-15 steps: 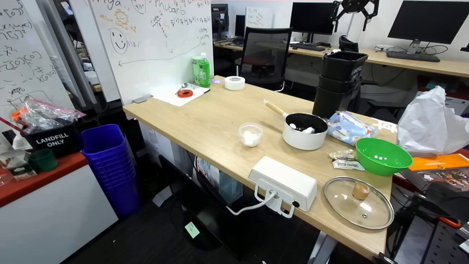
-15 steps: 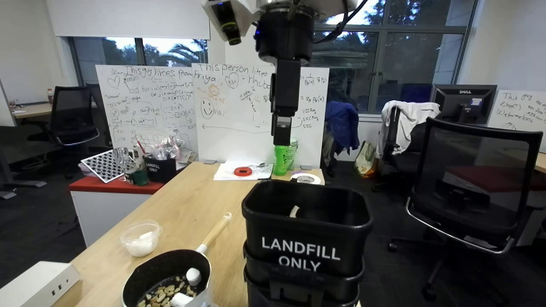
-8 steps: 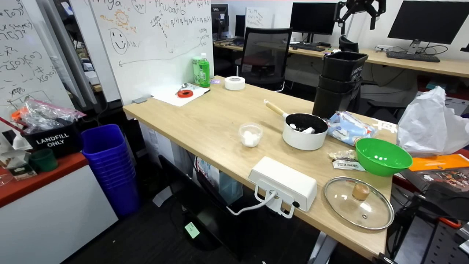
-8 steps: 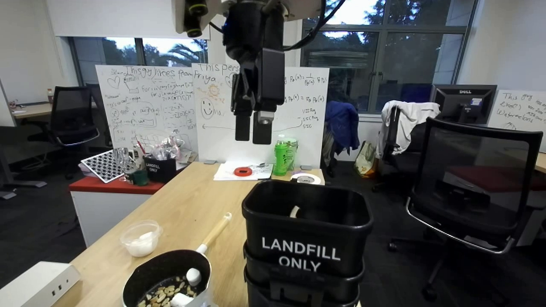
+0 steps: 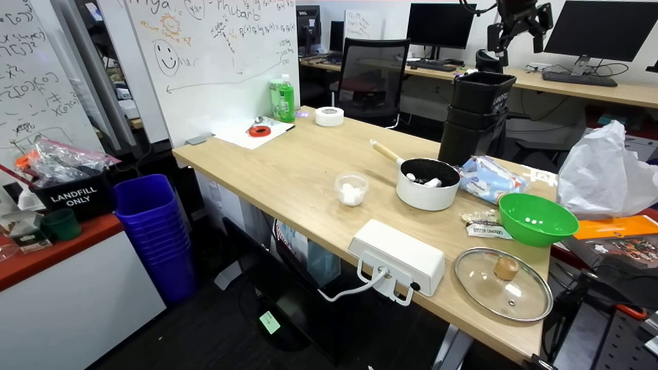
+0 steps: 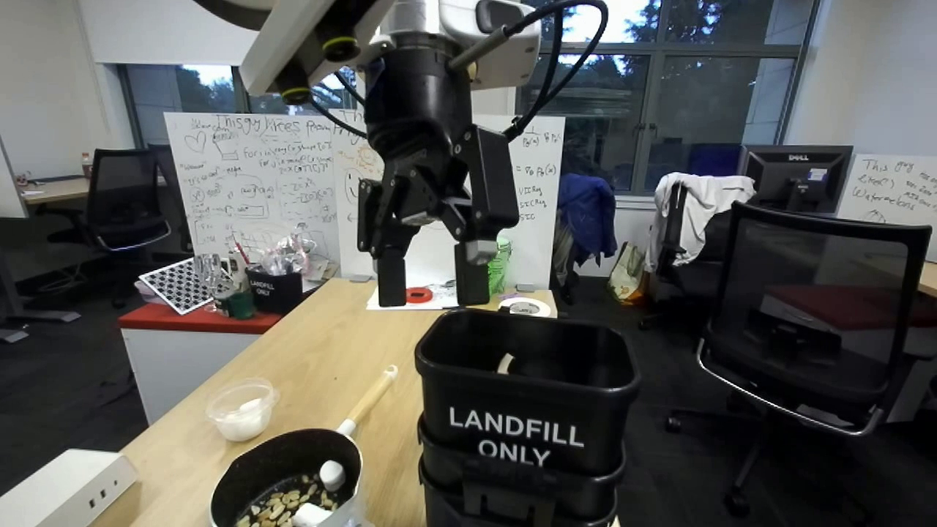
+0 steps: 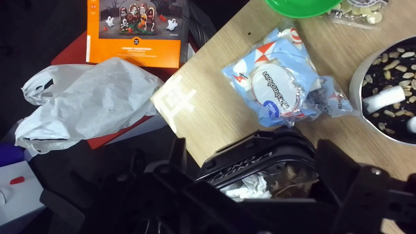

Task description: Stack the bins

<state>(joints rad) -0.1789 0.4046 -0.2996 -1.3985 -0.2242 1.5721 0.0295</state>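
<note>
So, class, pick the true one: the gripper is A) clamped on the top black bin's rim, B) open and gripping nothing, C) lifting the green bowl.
B: in an exterior view the gripper has its fingers spread, with nothing held between them.

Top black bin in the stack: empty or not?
Not empty: in the wrist view, crumpled white material and something brown show inside the bin. How full, cannot tell.
</note>
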